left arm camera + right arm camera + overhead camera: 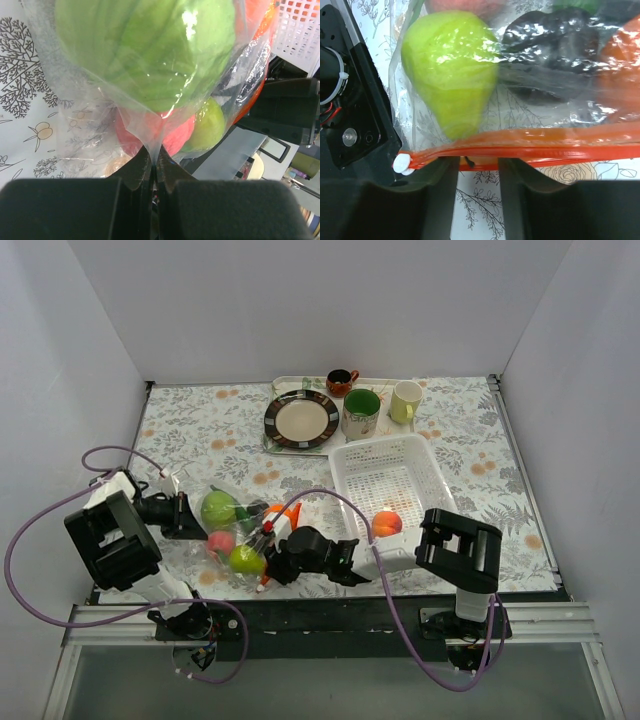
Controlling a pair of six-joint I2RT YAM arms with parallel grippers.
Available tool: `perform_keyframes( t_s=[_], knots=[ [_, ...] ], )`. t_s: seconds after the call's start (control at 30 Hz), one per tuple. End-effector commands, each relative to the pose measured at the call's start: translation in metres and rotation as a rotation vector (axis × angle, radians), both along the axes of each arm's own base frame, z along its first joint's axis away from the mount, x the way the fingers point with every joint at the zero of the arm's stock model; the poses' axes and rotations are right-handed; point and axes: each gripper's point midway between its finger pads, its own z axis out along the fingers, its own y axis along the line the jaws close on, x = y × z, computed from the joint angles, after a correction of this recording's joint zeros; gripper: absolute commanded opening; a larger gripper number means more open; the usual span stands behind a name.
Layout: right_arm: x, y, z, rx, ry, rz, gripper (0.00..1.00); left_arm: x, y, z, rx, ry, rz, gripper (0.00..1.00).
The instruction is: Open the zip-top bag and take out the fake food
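Note:
The clear zip-top bag (236, 536) lies at the near left of the table, with a green apple (218, 508), a pink peach (221, 541) and a yellow-green pear (246, 559) inside. My left gripper (186, 514) is shut on a fold of the bag's plastic (154, 150), right under the apple (150, 55). My right gripper (475, 167) is open, and the orange-red zip strip (530, 144) lies across its fingertips (438, 172), with the white slider (402, 163) at the strip's left end. The pear (451, 75), a dark piece (555, 42) and an orange (622, 50) show behind the strip.
A white lattice basket (400, 455) stands just right of the bag and holds one orange-pink fruit (387, 523). At the back a tray (290, 382) carries a plate (301, 419), a green-lined mug (361, 412), a pale mug (405, 401) and a small brown cup (341, 381).

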Motion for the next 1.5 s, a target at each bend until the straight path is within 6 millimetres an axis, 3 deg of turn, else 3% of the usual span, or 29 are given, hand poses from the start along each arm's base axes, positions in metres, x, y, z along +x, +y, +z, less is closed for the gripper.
perform_keyframes(
  t_s=[0.0,0.07,0.1,0.27,0.4,0.6,0.83,0.9,1.0,1.1,1.2,1.3,1.37,1.43,1.47],
  knots=[
    [0.001,0.018,0.023,0.074,-0.015,-0.006,0.26,0.012,-0.002,0.025,0.021,-0.086,-0.002,0.0],
    [0.005,0.012,0.024,0.061,-0.023,-0.033,0.05,0.021,0.0,0.042,0.027,-0.118,-0.011,0.0],
    [0.005,0.005,0.02,0.044,-0.022,-0.045,0.01,0.024,0.0,0.05,0.024,-0.128,-0.012,0.0],
    [0.017,-0.026,0.029,0.014,-0.053,-0.147,0.01,0.048,-0.007,0.096,0.087,-0.247,-0.033,0.0],
    [0.019,-0.049,0.033,-0.001,-0.063,-0.194,0.01,0.045,-0.019,0.101,0.098,-0.253,-0.062,0.0],
    [0.018,-0.089,0.035,-0.073,-0.059,-0.25,0.01,0.043,-0.019,0.101,0.155,-0.275,-0.098,0.0],
    [0.036,-0.136,0.089,-0.05,-0.183,-0.361,0.01,0.056,-0.022,0.121,0.248,-0.362,-0.133,0.0],
    [0.042,-0.146,0.118,-0.003,-0.216,-0.406,0.01,0.057,-0.017,0.122,0.292,-0.375,-0.134,0.0],
    [0.058,-0.181,0.133,-0.028,-0.27,-0.544,0.01,0.057,-0.015,0.124,0.322,-0.395,-0.14,0.0],
    [0.087,-0.235,0.123,-0.115,-0.291,-0.791,0.01,0.056,-0.019,0.131,0.333,-0.409,-0.153,0.0],
    [0.106,-0.272,0.104,-0.193,-0.264,-0.936,0.01,0.058,-0.028,0.15,0.323,-0.442,-0.162,0.0],
    [0.118,-0.291,0.079,-0.278,-0.228,-0.995,0.01,0.054,-0.035,0.159,0.311,-0.454,-0.17,0.0],
    [0.121,-0.291,0.072,-0.316,-0.204,-1.004,0.01,0.05,-0.033,0.155,0.33,-0.458,-0.178,0.0],
    [0.124,-0.293,0.061,-0.405,-0.201,-1.0,0.16,0.043,-0.028,0.128,0.355,-0.41,-0.184,0.0],
    [0.129,-0.287,0.07,-0.406,-0.207,-1.004,0.31,0.039,-0.024,0.119,0.383,-0.397,-0.189,0.0]
  ],
)
